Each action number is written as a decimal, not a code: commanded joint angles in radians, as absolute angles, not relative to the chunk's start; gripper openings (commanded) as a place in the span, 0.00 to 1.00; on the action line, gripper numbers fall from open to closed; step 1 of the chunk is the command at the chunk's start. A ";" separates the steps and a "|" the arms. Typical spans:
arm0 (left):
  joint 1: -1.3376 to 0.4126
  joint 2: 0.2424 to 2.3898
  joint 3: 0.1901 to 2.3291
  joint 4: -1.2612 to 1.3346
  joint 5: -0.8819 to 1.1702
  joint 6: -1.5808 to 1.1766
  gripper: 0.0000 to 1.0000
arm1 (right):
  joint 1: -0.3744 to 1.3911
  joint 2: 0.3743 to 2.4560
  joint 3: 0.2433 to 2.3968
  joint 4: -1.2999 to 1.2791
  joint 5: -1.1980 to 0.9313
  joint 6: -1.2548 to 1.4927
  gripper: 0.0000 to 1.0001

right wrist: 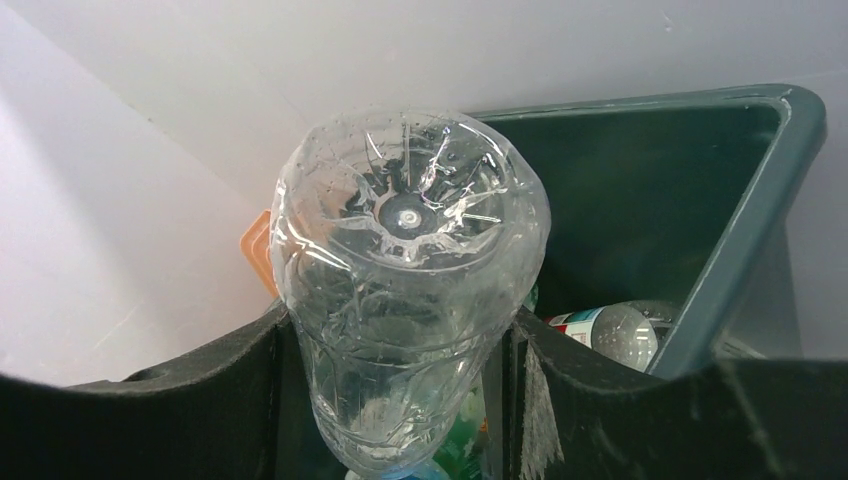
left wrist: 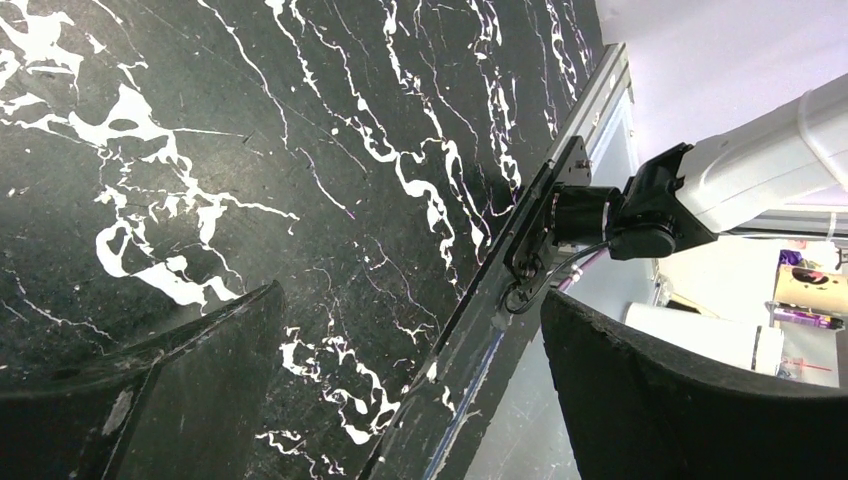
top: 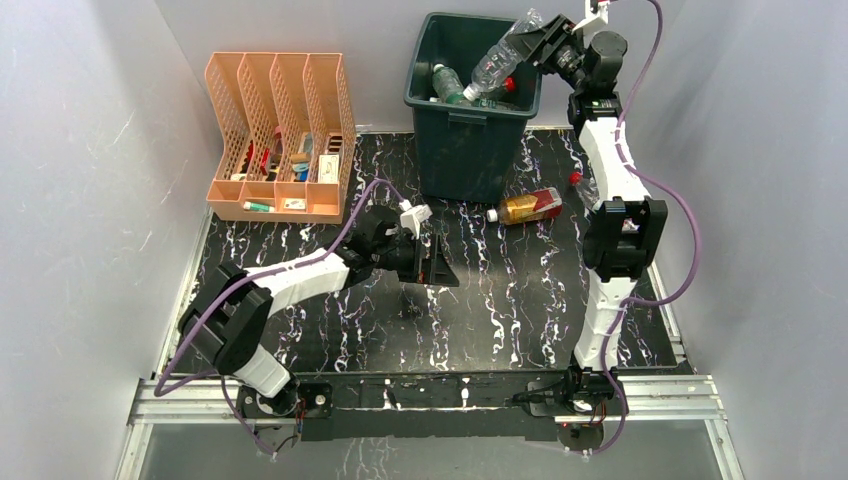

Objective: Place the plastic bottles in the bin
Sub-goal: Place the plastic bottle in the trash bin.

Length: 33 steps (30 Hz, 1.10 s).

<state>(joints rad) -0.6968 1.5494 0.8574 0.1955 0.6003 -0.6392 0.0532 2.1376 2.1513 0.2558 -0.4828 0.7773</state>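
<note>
- Right tool: pinching a clear bottle, held tilted with its base uppermost and its neck pointing down into the bin's mouth, at the far right corner.
- Bin: dark green, upright at the far centre of the desk. Several bottles lie inside.
- Amber bottle: on its side on the desk, just right of the bin's near corner and not touching it.
- Left tool: fingers spread, nothing between them, above the middle of the desk, nearer than the bin.
- Peach organizer: far left.
</note>
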 commanded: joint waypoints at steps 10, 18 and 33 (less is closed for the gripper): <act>-0.700 1.622 0.895 0.267 0.681 -0.635 0.98 | 0.078 2.131 2.127 0.205 -0.494 0.608 0.60; -0.701 1.634 0.914 0.262 0.691 -0.634 0.98 | 0.082 2.147 2.178 0.088 -0.473 0.539 0.62; -0.701 1.607 0.919 0.226 0.676 -0.610 0.98 | 0.104 2.130 2.203 0.011 -0.475 0.474 0.95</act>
